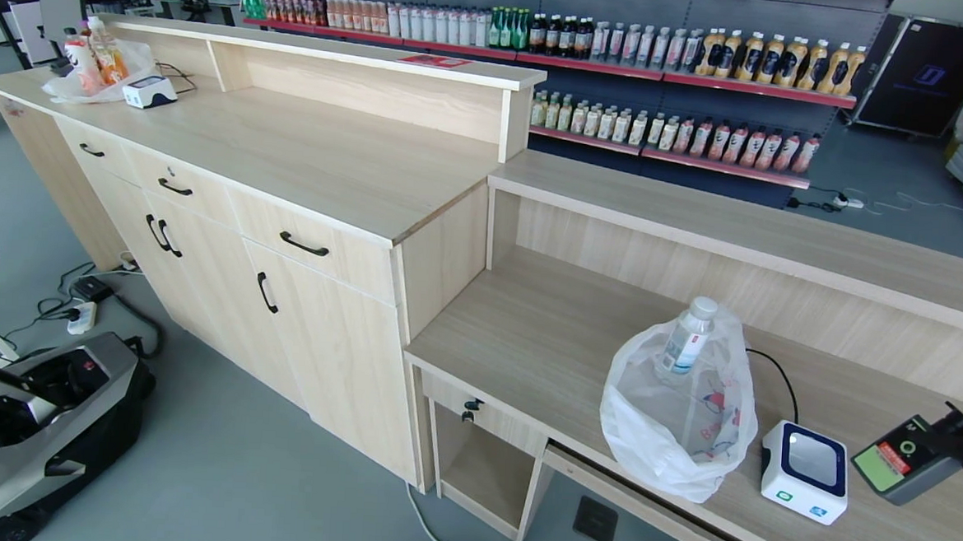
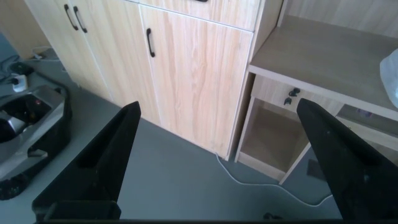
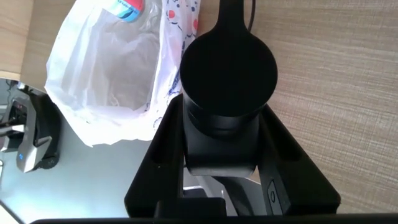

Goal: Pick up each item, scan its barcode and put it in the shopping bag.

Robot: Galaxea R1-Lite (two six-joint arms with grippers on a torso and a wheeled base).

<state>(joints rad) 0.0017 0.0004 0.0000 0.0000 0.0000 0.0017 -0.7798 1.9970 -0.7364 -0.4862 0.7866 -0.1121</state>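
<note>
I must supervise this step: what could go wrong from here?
The item in the right gripper is close beside the scanner and might knock it; the scanner stands near the front edge of the counter. The shopping bag is limp, also at that edge, with a bottle leaning inside, so the item could catch its rim.

The right claw (image 1: pixel 949 443) is cut off by the right edge of the head view; just its tip shows, gripping a dark item (image 1: pixel 904 459) whose label is too small to read. The bottle (image 1: pixel 687 335) in the shopping bag (image 1: pixel 671 429) looks cloudy low down, behind the plastic. From the right wrist, the dark item covers a bit of the shopping bag, and the bag's top is cut off.
</note>
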